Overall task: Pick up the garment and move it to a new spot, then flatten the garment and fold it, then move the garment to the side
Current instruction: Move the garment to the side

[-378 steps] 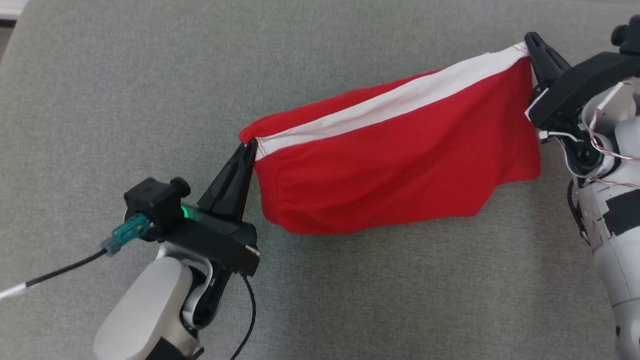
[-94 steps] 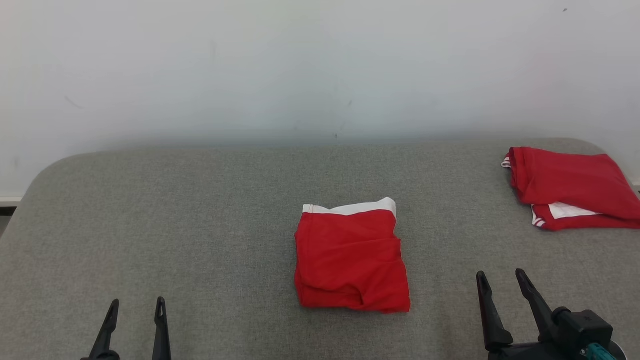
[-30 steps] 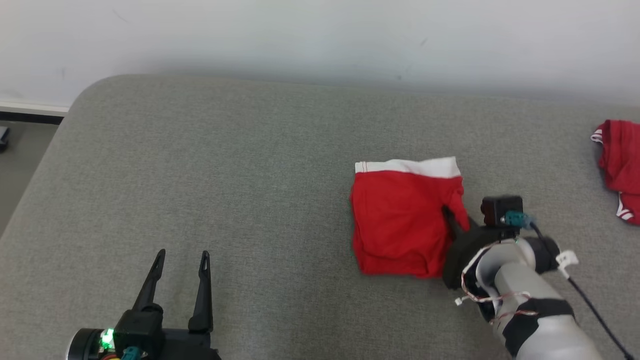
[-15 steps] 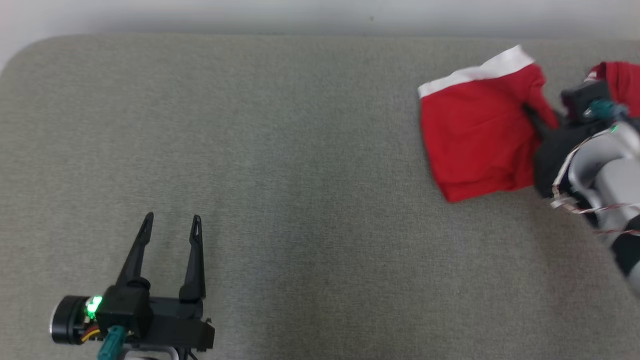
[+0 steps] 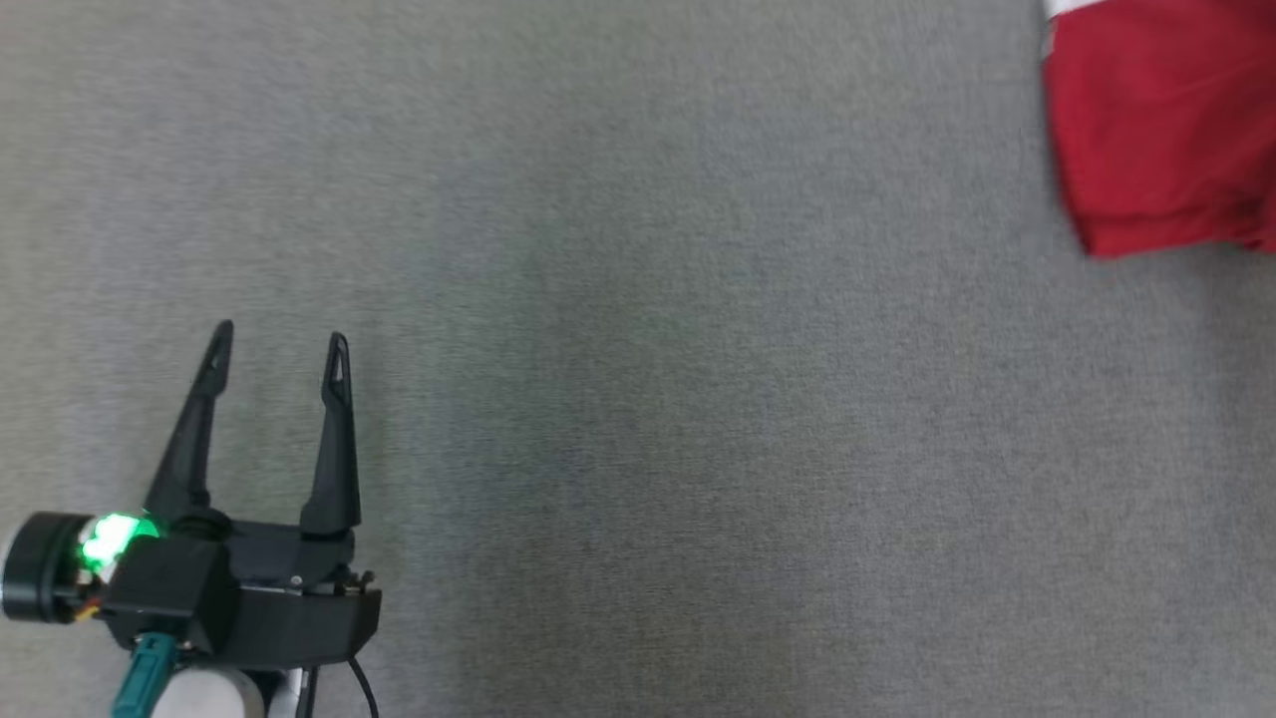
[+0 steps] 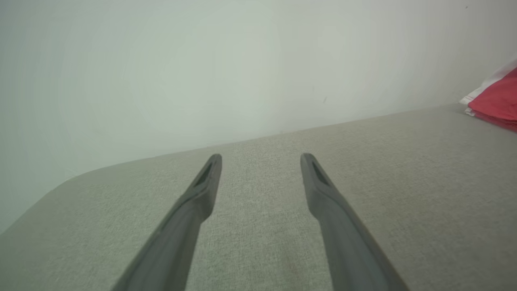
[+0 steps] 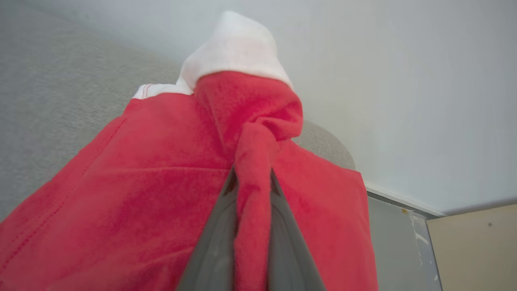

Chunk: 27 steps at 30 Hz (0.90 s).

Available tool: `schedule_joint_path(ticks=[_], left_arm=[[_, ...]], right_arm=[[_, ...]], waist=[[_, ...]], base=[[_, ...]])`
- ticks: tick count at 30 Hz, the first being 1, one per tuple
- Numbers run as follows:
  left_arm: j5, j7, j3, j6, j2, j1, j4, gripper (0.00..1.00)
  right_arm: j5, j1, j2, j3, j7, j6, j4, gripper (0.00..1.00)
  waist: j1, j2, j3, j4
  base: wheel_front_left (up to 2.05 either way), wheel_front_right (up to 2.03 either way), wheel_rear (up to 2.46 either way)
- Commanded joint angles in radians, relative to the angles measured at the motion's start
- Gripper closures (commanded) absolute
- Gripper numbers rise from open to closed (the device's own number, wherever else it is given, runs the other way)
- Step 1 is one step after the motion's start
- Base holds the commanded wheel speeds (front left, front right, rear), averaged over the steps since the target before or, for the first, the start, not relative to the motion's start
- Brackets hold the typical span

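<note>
— What does the head view give?
— The left gripper [image 5: 280, 335] at lower left, jaws spread wide with nothing between them. The red garment [image 5: 1156, 130] is at the top right, cut by the frame.
— And the right wrist view?
— The right gripper [image 7: 252, 178] clamped on a bunched fold, near the grey fabric surface's [image 7: 60, 81] rounded corner. A broad stretch of surface separates garment and left gripper.

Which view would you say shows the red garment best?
The right wrist view: the red garment is close up, pinched in the right gripper. The head view catches one corner; the left wrist view, likely an edge.
</note>
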Motion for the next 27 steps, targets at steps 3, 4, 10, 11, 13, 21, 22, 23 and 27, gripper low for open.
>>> schedule_joint_path(ticks=[3, 4, 10, 11, 13, 21, 22, 23, 27], left_arm=[[0.019, 0.015, -0.003, 0.002, 0.02, -0.026, -0.06, 0.0], [0.024, 0.019, -0.002, 0.004, 0.025, -0.029, -0.08, 0.0], [0.044, 0.051, -0.002, 0.007, 0.049, -0.037, -0.178, 0.0], [0.043, 0.057, 0.0, 0.009, 0.053, -0.037, -0.193, 0.0], [0.046, 0.061, 0.001, 0.01, 0.056, -0.037, -0.205, 0.0], [0.057, 0.092, 0.012, 0.018, 0.08, -0.033, -0.279, 0.0], [0.058, 0.095, 0.015, 0.02, 0.083, -0.031, -0.283, 0.0], [0.058, 0.095, 0.017, 0.021, 0.085, -0.03, -0.285, 0.0], [0.052, 0.098, 0.024, 0.026, 0.09, -0.023, -0.291, 0.0]], right_arm=[[-0.018, -0.052, -0.031, 0.001, -0.004, 0.001, 0.031, 1.0], [-0.022, -0.068, -0.037, -0.001, -0.006, 0.001, 0.038, 1.0], [-0.09, -0.153, -0.083, 0.001, -0.031, 0.001, 0.091, 1.0], [-0.099, -0.166, -0.087, 0.001, -0.036, 0.001, 0.1, 1.0], [-0.108, -0.18, -0.091, -0.002, -0.039, 0.001, 0.113, 1.0], [-0.197, -0.26, -0.109, 0.027, -0.072, 0.001, 0.182, 1.0], [-0.208, -0.268, -0.105, 0.031, -0.073, 0.001, 0.191, 1.0], [-0.213, -0.276, -0.1, 0.031, -0.071, 0.001, 0.203, 1.0], [-0.243, -0.304, -0.085, 0.019, -0.082, 0.001, 0.236, 0.55]], waist=[[-0.0001, -0.0002, 0.094, -0.066], [-0.0001, -0.0002, 0.104, -0.072], [-0.0001, -0.0002, 0.153, -0.086], [-0.0001, -0.0002, 0.16, -0.087], [-0.0001, -0.0002, 0.166, -0.089], [-0.0001, -0.0002, 0.2, -0.102], [-0.0001, -0.0002, 0.204, -0.104], [-0.0001, -0.0002, 0.207, -0.106], [-0.0001, -0.0002, 0.214, -0.109]], base=[[0.0, 0.0, 0.0], [0.0, 0.0, 0.0], [0.0, 0.0, 0.0], [0.0, 0.0, 0.0], [0.0, 0.0, 0.0], [0.0, 0.0, 0.0], [0.0, 0.0, 0.0], [0.0, 0.0, 0.0], [0.0, 0.0, 0.0]])
